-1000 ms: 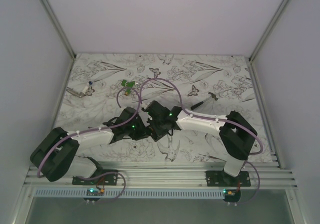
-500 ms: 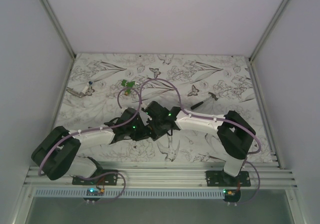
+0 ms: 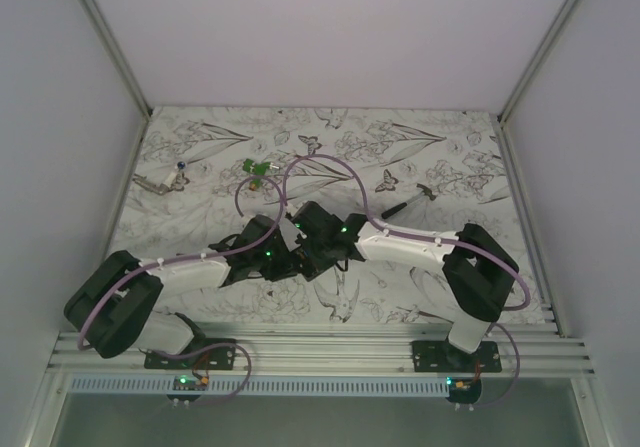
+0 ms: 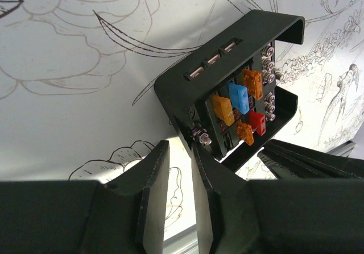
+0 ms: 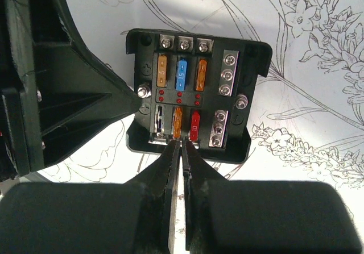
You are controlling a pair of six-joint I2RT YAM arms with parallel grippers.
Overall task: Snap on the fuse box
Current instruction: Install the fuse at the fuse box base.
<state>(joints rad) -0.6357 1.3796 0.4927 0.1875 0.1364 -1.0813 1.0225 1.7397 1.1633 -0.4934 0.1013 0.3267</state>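
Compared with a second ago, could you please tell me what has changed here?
Very little: the right arm swayed slightly inward at the elbow, then back out. Nothing was visibly grabbed or released. The left gripper and right gripper stay at the fuse box; the green piece and black tool have not moved.

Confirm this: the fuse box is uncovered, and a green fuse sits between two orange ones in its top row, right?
Not quite. In the fuse box, the fuse between the two orange ones is blue, not green. The right wrist view shows it; the rest holds.
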